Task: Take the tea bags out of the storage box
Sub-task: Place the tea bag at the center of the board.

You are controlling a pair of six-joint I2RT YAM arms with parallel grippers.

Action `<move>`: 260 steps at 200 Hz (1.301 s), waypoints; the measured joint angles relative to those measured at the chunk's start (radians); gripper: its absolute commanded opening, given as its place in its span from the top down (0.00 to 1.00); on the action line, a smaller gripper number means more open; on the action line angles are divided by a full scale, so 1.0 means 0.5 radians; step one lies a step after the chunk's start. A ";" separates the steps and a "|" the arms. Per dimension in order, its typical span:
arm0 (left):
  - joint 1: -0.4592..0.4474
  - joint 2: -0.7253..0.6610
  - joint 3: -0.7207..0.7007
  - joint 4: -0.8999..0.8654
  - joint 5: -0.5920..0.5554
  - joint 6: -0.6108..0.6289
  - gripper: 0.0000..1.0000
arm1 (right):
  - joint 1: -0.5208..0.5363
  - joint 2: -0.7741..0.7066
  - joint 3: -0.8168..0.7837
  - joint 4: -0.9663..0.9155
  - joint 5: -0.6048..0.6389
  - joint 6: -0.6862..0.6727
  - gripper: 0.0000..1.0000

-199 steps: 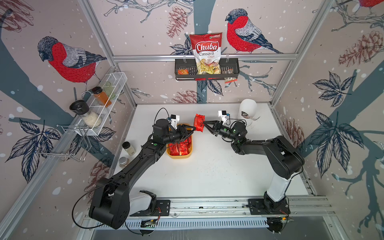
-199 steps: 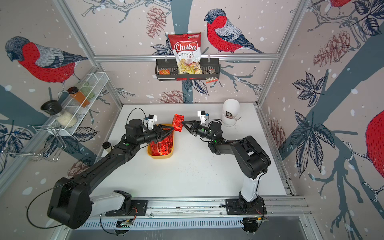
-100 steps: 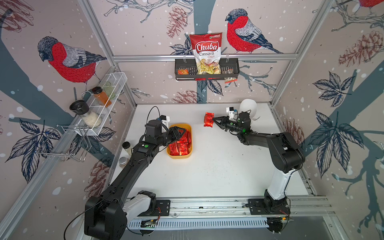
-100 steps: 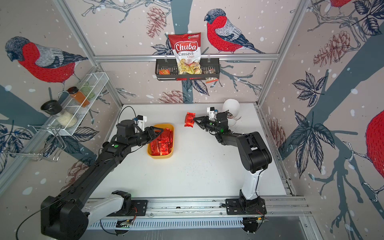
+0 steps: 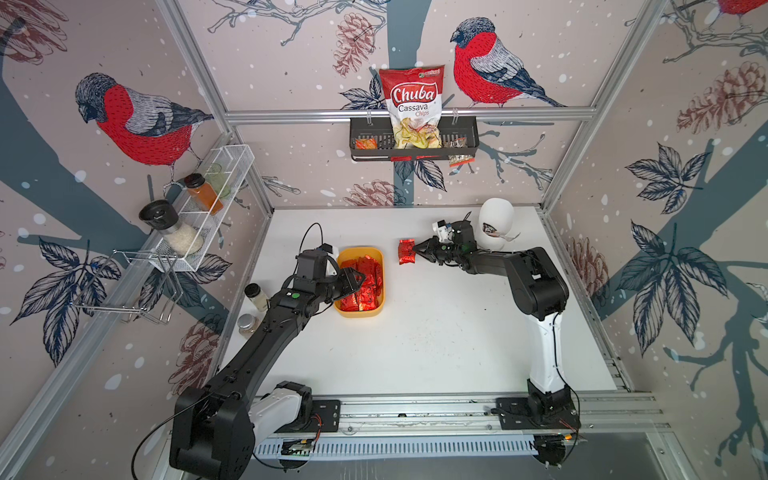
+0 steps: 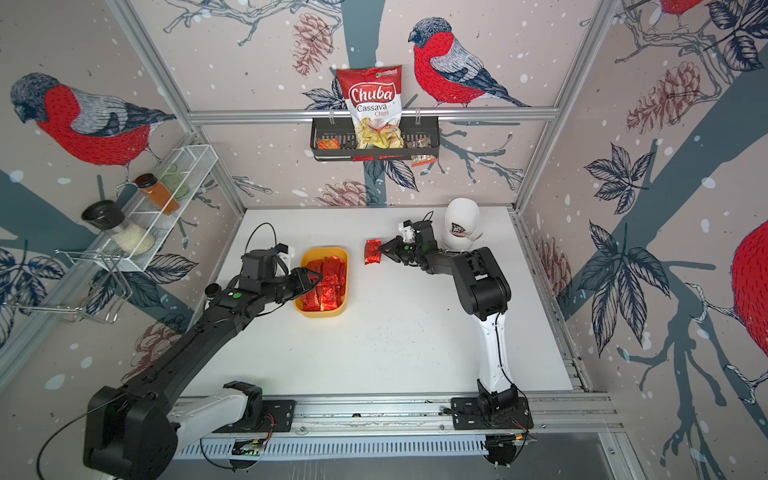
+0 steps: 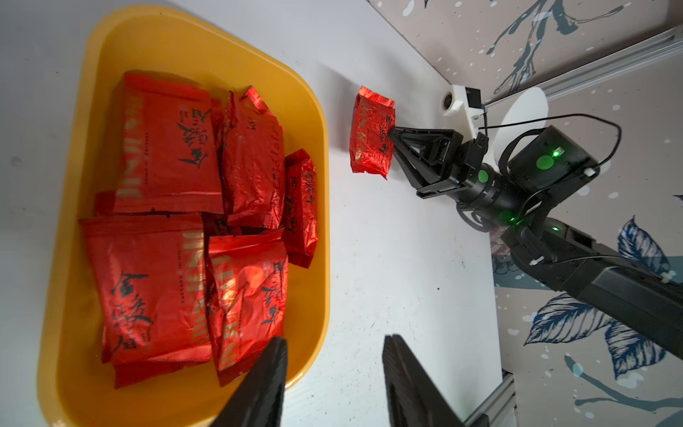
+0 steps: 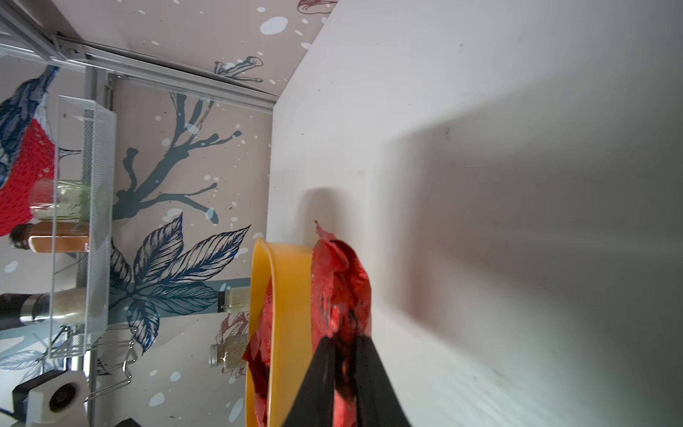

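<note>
Counter (image 5: pixel 436 340): storage box (image 5: pixel 360 312) noted, tea bags (image 5: pixel 365 286) heaped inside. One sachet (image 5: pixel 407 252) is clamped in right hand (image 5: pixel 417 249) just beside the box; set-down judged underway, release needed next. Left hand (image 7: pixel 334 338) held apart, empty, at the rim.

Black links, white base segments on left arm (image 5: pixel 266 332) and right arm (image 5: pixel 540 286) — green dots, looping cables, apparently zip-tied.

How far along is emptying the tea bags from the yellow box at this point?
Barely started: no bag lies loose on the table. In hand: the right gripper is shut on one tea bag, outside the box. To do: the pile in the box; the left gripper hovers open, empty, over it.
</note>
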 measured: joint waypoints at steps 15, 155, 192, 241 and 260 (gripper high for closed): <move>0.000 0.023 -0.005 -0.004 -0.032 0.030 0.53 | -0.002 0.060 0.082 -0.084 0.034 -0.025 0.81; 0.000 0.140 -0.007 -0.004 -0.262 0.152 0.54 | 0.098 -0.156 0.236 -0.832 0.748 -0.453 0.44; 0.000 0.171 0.005 -0.004 -0.312 0.168 0.57 | 0.314 -0.364 0.230 -0.965 0.938 -0.590 0.47; 0.121 0.172 -0.031 -0.003 -0.311 0.205 0.57 | 0.655 -0.460 0.230 -1.073 1.029 -0.690 0.51; 0.184 0.166 -0.038 -0.003 -0.304 0.213 0.57 | 0.765 -0.465 0.233 -1.109 1.029 -0.694 0.52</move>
